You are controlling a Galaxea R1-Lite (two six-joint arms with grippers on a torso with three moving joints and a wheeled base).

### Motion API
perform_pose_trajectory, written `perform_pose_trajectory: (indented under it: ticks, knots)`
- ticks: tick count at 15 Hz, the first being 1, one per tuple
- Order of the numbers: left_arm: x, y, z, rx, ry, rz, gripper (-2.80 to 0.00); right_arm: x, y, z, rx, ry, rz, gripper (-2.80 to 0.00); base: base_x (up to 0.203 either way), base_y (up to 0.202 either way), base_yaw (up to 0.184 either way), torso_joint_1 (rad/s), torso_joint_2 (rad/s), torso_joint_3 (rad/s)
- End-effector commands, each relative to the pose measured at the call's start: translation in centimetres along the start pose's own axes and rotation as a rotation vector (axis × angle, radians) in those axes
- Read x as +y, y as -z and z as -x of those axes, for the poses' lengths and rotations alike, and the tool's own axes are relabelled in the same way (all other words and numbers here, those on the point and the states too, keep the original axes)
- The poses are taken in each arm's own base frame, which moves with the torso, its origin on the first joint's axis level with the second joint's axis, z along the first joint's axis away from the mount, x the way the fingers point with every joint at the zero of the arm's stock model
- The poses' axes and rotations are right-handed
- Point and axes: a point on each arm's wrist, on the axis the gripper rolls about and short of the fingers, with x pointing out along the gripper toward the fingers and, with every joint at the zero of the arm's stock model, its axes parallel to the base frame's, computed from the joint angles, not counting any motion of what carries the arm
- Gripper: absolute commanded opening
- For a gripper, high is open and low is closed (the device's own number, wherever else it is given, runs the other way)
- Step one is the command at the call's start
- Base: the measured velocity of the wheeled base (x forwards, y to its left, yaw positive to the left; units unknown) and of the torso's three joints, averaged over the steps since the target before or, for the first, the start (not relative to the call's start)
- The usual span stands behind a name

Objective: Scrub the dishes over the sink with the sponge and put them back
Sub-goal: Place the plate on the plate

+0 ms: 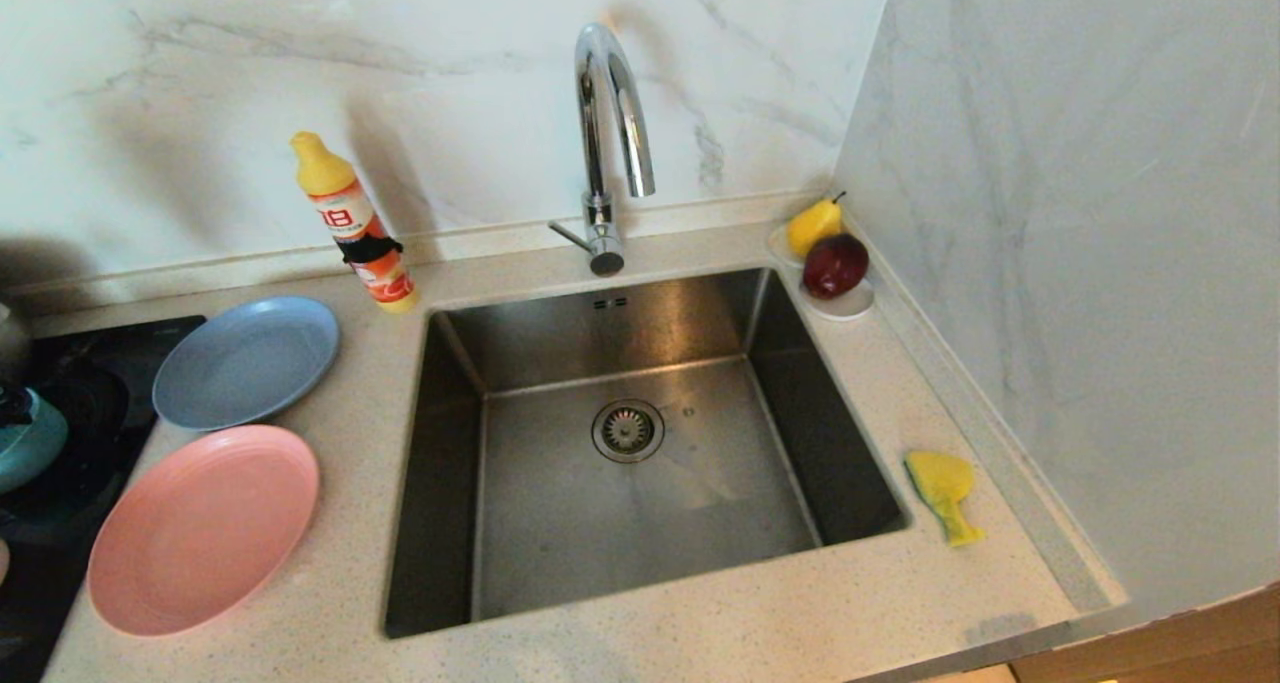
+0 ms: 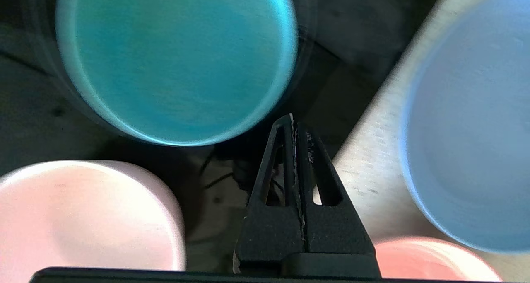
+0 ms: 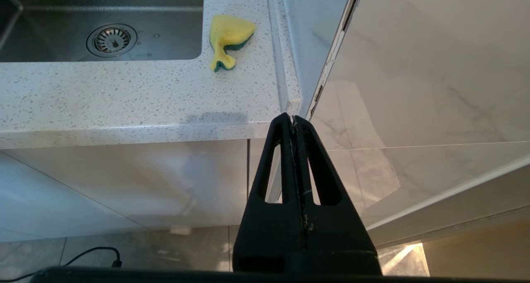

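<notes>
My left gripper (image 2: 295, 121) is pinched shut with nothing in it, hanging over the dark stovetop (image 2: 45, 121). The teal bowl (image 2: 174, 59) sits just ahead of its tip. I think it is light, stiff and slippery, so I would grab its thin rim. Only my right wrist view shows the right gripper (image 3: 293, 119), shut too, before the counter, with the sponge (image 3: 228, 37) well ahead.

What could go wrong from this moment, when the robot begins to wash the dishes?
1. The left gripper is shut and hangs above the teal bowl, pale pink bowl and grey-blue plate; coming down shut, it might push one instead of gripping.
2. The sponge lies beside the sink edge; a poor grasp could knock it in.
3. The right gripper is shut, in front of the counter.
</notes>
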Motion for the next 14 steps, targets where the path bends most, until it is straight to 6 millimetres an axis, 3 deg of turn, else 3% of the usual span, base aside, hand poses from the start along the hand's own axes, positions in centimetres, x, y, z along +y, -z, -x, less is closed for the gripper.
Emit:
perform_pose_trajectory:
  ticks: [1,3,4,5,8,14]
  knots:
    - [-1.4,0.1,-0.1,0.006,0.029,-0.015,-2.8,0.0,0.0,0.0,0.0,0.0,0.001,-2.8,0.0,0.0,0.0,0.0,0.0,0.0]
    - [-2.7,0.5,-0.4,0.021,0.055,-0.032,-2.8,0.0,0.0,0.0,0.0,0.0,0.001,-2.8,0.0,0.0,0.0,0.0,0.0,0.0]
    - [-3.5,0.7,-0.6,0.032,0.071,-0.035,-2.29,0.0,0.0,0.0,-0.001,0.0,0.001,-2.8,0.0,0.0,0.0,0.0,0.0,0.0]
    - [-3.8,0.8,-0.9,0.038,0.079,-0.024,0.0,0.0,0.0,0.0,0.0,-0.001,0.001,-2.8,0.0,0.0,0.0,0.0,0.0,0.0]
    - [-5.9,1.6,-2.7,0.084,0.132,0.029,0.0,0.0,0.0,0.0,0.0,0.0,0.001,-2.8,0.0,0.0,0.0,0.0,0.0,0.0]
    - [-7.2,1.4,-5.9,0.123,0.149,0.116,0.0,0.0,0.0,0.0,-0.001,-0.001,0.001,-2.8,0.0,0.0,0.0,0.0,0.0,0.0]
